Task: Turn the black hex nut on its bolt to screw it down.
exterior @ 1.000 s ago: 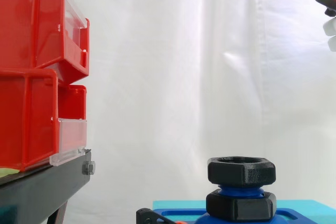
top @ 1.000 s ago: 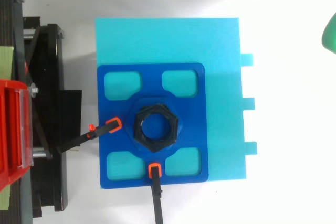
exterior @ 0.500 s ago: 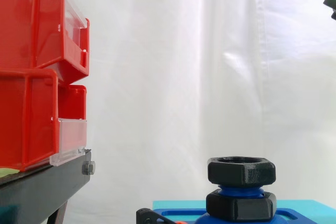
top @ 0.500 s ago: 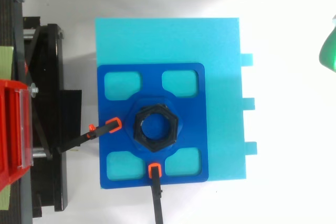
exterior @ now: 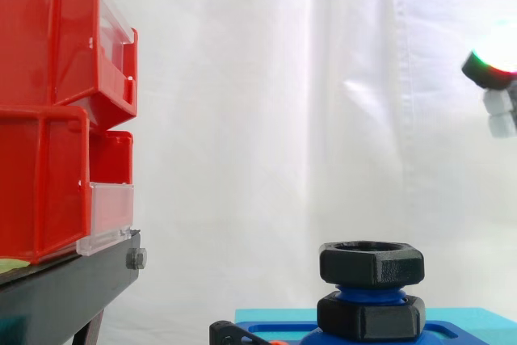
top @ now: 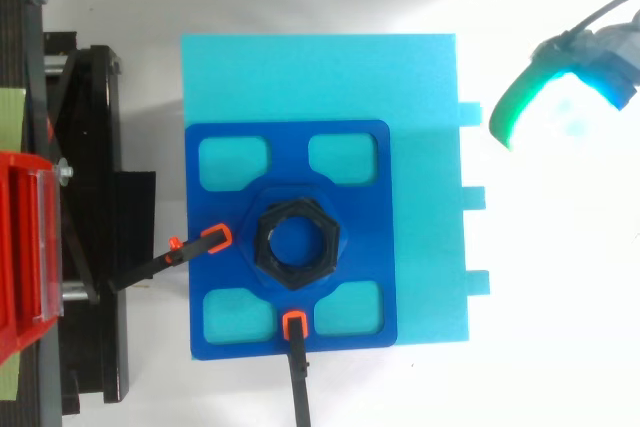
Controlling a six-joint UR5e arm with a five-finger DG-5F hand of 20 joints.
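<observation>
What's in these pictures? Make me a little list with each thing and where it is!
Top nut: black hex nut, high on the bolt, nothing touching it
Under it: blue thread showing, then a second black nut
Base: blue plate on a cyan board, held by orange-tipped clamps
Robot hand: robot hand glowing, high up near the side view's right edge, apart from the nut
Side view's left: red bins on a black stand
</observation>
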